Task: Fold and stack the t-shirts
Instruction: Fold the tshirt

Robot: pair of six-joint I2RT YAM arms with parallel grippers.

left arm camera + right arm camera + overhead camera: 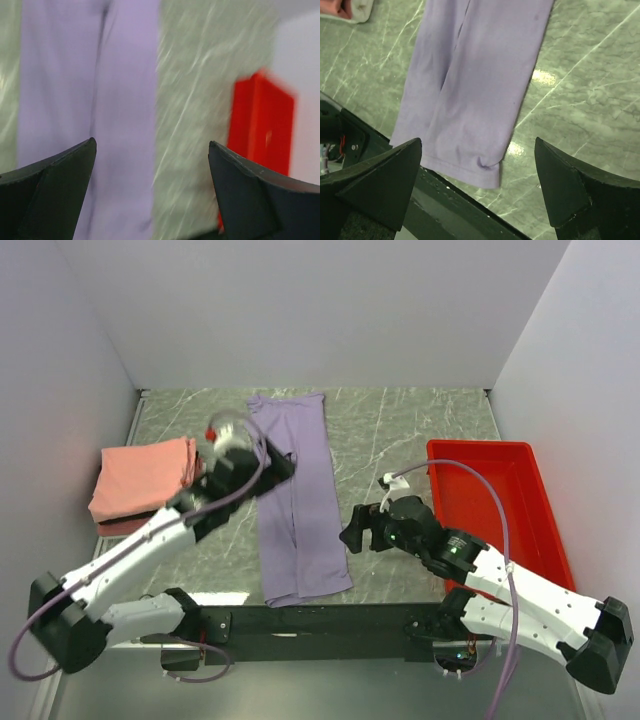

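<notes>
Now | lav. tee (300, 530) folded lengthwise, long flat strip | L+R jaws spread

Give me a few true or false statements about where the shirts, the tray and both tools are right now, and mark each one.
1. The lavender shirt lies as a long narrow strip on the table. True.
2. The right tool is clamped on that shirt. False: it is open, holding nothing.
3. The folded pink shirts sit in the red tray. False: they lie on the table at the left; the tray is at the right.
4. The left tool is open. True.
</notes>
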